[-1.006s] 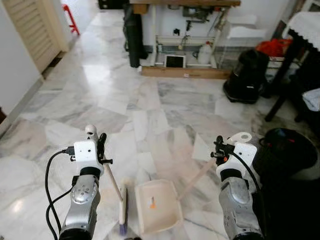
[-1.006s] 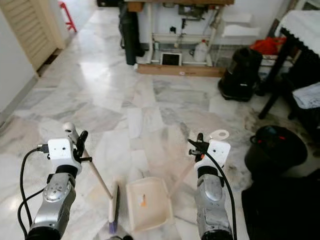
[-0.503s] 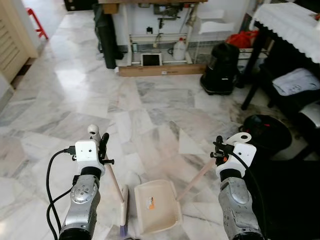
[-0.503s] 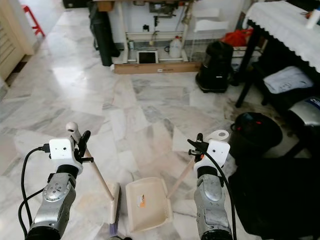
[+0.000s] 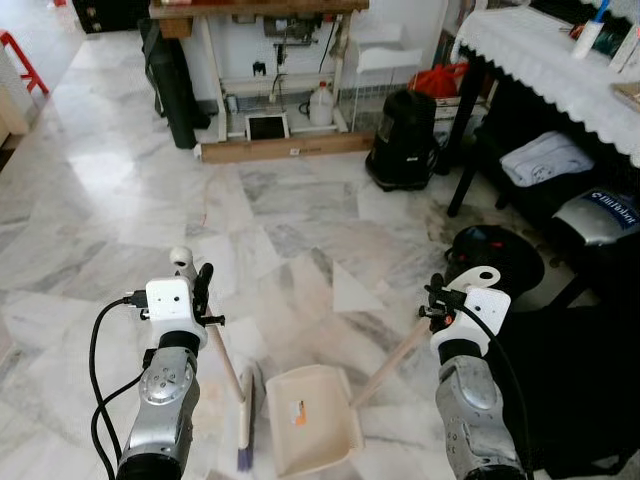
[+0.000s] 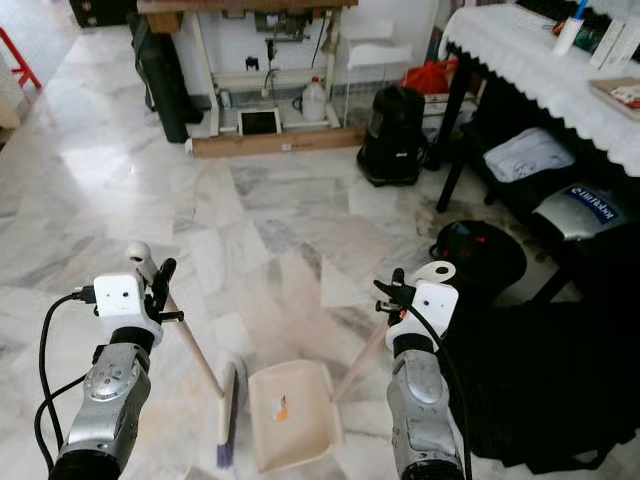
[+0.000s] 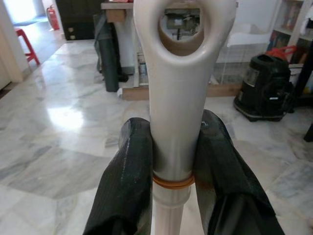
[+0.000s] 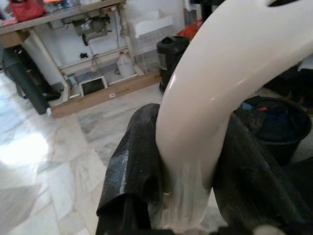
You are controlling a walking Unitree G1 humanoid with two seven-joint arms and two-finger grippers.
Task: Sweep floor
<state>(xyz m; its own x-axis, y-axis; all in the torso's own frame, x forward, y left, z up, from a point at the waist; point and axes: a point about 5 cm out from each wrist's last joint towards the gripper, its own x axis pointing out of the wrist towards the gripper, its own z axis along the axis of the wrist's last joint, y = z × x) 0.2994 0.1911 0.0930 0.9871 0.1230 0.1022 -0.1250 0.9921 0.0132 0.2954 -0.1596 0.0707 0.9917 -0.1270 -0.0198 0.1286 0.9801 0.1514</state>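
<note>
L gripper clamps broom; R gripper clamps dustpan; bristles in view.

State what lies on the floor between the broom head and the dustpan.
Nothing: the left eye view shows a narrow strip of bare marble between the broom head and the dustpan.

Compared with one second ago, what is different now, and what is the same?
Only the view has turned to the robot's right: the black bin and the table with the white cloth came further into sight. The left hand still grips the broom, the right hand still grips the dustpan, held as before.
</note>
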